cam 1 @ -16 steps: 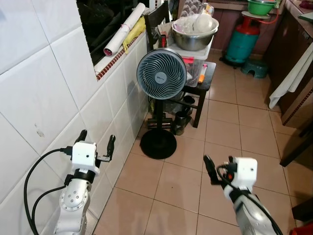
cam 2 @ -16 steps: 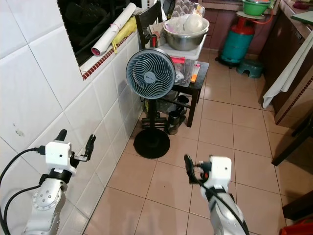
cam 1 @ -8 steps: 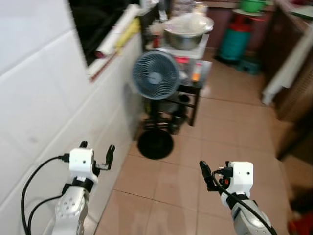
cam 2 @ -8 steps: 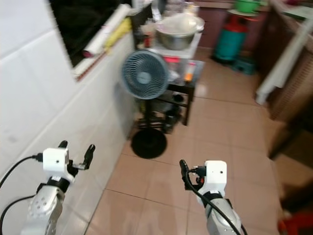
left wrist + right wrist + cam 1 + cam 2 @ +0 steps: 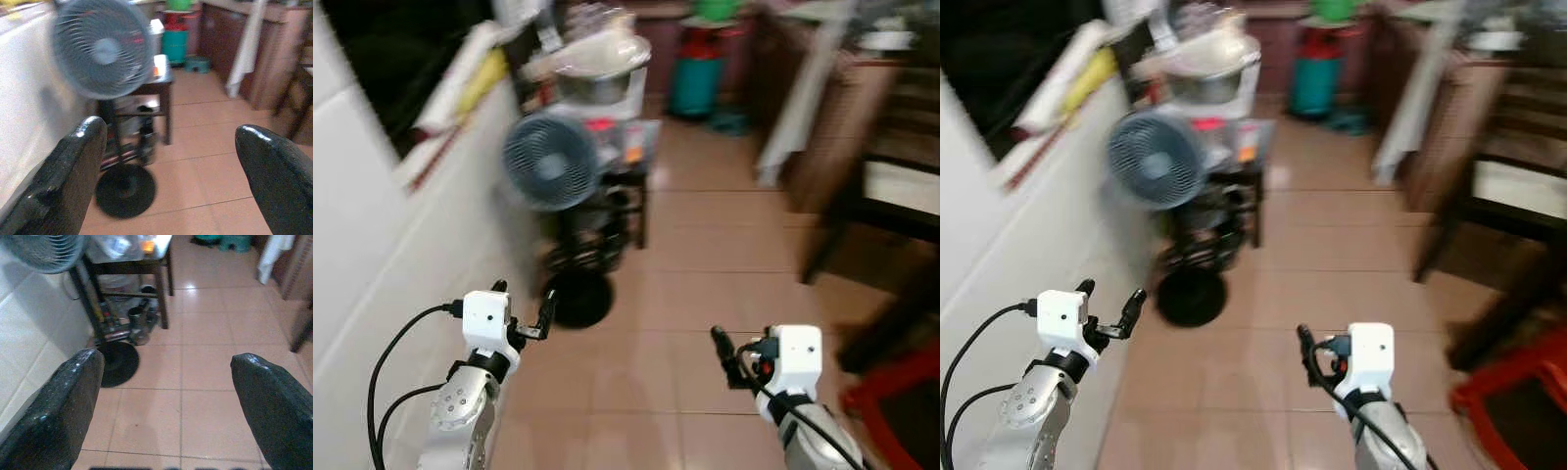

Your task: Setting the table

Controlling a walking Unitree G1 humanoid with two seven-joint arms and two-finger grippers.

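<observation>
Fingers spread and empty on our left gripper (image 5: 521,308) and right gripper (image 5: 166,401), we see a blurred dark chair (image 5: 891,186) with pale seat ahead on our right.

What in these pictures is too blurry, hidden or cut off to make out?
- Big metal bowl, eye views: contents blurred.
- Clutter under the small dark table, right wrist view: fan stand and table legs partly hide it.
- Red object, eye views: cut off by the edge.
- Dark chair, eye views: smeared, only partly in frame.
- Fan, left wrist view: blurred.
</observation>
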